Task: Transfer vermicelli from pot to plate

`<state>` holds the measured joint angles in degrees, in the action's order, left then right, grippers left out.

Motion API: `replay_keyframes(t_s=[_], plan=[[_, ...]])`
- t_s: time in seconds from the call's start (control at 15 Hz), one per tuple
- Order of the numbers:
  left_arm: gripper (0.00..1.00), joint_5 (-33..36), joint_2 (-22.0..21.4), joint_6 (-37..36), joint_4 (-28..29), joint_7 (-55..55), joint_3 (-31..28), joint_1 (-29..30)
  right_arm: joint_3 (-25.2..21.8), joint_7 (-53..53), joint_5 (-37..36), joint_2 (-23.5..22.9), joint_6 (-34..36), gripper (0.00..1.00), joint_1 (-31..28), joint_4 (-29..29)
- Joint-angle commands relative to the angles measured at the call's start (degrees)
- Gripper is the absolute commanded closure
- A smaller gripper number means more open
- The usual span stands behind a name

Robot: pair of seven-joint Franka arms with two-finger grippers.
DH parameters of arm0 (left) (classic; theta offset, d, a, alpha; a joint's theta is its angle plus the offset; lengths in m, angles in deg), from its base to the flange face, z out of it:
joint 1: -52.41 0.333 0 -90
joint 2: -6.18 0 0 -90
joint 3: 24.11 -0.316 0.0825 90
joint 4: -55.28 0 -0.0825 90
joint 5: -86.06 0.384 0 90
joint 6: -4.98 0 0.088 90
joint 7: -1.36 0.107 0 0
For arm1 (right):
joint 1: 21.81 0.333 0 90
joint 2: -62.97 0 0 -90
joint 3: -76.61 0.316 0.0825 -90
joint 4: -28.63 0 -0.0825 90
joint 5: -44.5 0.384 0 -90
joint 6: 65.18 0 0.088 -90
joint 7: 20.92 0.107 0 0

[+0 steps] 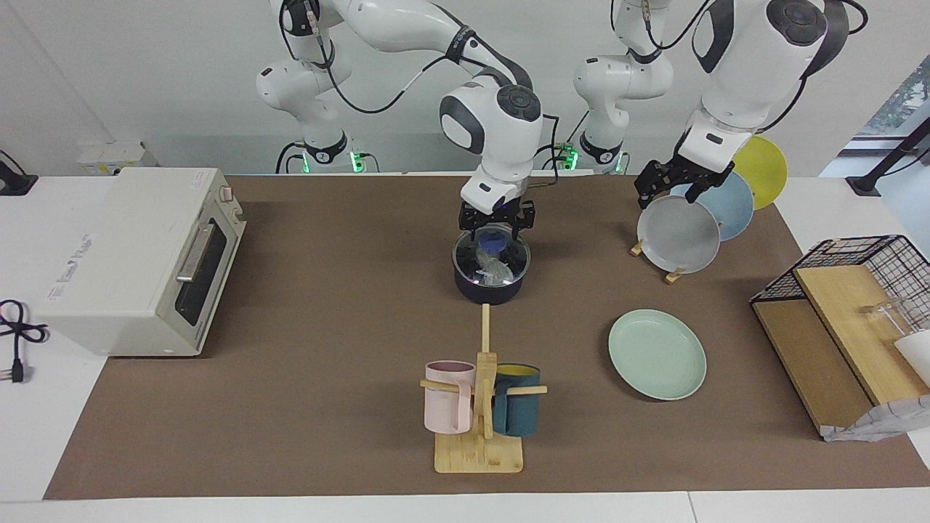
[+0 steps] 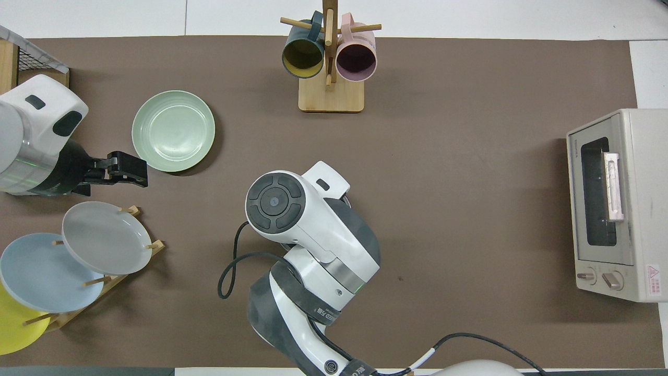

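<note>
The dark navy pot [image 1: 488, 290] stands mid-table, and the whitish wrapped vermicelli [image 1: 492, 270] lies inside it. My right gripper [image 1: 496, 226] hangs open just over the pot's robot-side rim, its fingers either side of a blue part [image 1: 494, 238] there; I cannot tell whether they touch it. In the overhead view the right arm hides the pot. The mint-green plate [image 1: 657, 354] [image 2: 173, 130] lies bare toward the left arm's end. My left gripper [image 1: 668, 190] [image 2: 136, 171] waits open in the air over the plate rack.
A rack with a grey plate [image 1: 679, 236], a light blue one and a yellow one stands near the left arm's base. The mug tree [image 1: 479, 407] with a pink and a teal mug stands farther out than the pot. A toaster oven [image 1: 138, 261] and a wire basket [image 1: 843, 319] take the table's ends.
</note>
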<state>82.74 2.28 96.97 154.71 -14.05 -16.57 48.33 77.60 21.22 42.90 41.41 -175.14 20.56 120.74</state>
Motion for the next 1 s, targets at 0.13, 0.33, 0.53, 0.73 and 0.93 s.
replay_keyframes(t_s=[0.13, 0.33, 0.53, 0.73, 0.93], plan=[[0.00, -0.73, -0.32, -0.75, -0.02, 0.03, 0.20, 0.21, 0.24, -0.04, -0.77, 0.64, -1.31, 0.20, -0.26, 1.15], [0.00, -0.73, -0.40, -1.28, -0.02, -0.05, 0.20, 0.12, 0.24, -1.10, -0.77, 0.55, -1.23, 0.39, -0.53, 0.97], [0.00, -0.73, -0.41, -0.93, 0.07, 0.03, 0.20, 0.03, 0.24, -1.10, -0.69, 0.55, -0.79, 0.48, -0.70, 0.19], [0.00, -0.73, -0.41, -0.49, 0.24, 0.03, 0.20, 0.03, 0.24, -1.27, -0.51, 0.81, 0.70, 0.48, -1.66, -1.74], [0.00, -0.73, -0.41, -0.23, 0.33, -0.14, 0.29, -0.06, 0.16, -5.82, -0.42, 1.16, 5.70, 0.48, -4.56, -5.43]])
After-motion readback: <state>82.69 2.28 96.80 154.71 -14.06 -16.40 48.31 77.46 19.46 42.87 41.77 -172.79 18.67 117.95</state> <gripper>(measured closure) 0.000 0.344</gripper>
